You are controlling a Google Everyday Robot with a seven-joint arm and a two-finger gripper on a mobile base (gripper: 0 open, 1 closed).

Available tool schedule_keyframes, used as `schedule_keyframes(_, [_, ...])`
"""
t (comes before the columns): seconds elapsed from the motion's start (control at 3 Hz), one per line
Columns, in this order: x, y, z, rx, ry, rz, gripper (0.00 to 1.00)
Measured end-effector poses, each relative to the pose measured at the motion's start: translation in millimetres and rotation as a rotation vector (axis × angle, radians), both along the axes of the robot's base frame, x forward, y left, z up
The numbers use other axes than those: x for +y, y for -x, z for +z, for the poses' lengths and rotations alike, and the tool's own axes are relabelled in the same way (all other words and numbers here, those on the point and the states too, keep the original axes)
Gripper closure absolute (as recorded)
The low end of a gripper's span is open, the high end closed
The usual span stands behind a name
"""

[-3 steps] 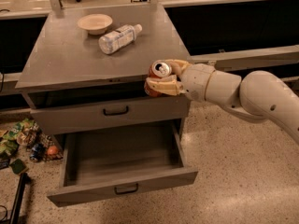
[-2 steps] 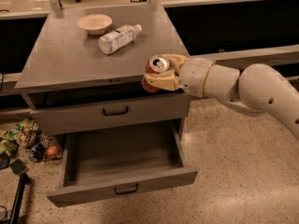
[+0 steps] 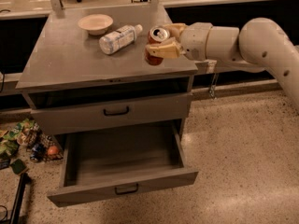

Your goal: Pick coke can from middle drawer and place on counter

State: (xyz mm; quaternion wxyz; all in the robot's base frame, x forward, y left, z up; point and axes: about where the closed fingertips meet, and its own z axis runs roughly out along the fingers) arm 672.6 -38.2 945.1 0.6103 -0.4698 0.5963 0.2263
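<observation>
The coke can point(image 3: 158, 33), red-orange with a silver top and pull tab, is held in my gripper point(image 3: 162, 42), which is shut on it from the right. The can is tilted over the right part of the counter point(image 3: 70, 59), with its base at or just above the surface; I cannot tell whether it touches. The middle drawer point(image 3: 122, 158) is pulled out wide below and its grey tray is empty. My white arm point(image 3: 252, 41) reaches in from the right.
A clear plastic bottle point(image 3: 118, 38) lies on its side on the counter just left of the can. A pale bowl point(image 3: 95, 23) stands behind it. A taller drawer front point(image 3: 117, 111) sits slightly ajar above the open drawer. Snack packets point(image 3: 23, 139) lie on the floor at left.
My gripper has carried the can up and toward the back, from beside the counter's front right edge to over the counter top near the bottle.
</observation>
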Motion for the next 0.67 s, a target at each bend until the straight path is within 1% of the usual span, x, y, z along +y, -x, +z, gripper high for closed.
schedule_keyframes(0.33, [2, -31, -1, 0.05, 0.005, 0.026, 1.0])
schedule_keyframes(0.67, [3, -54, -12, 0.113, 0.003, 0.034, 1.0])
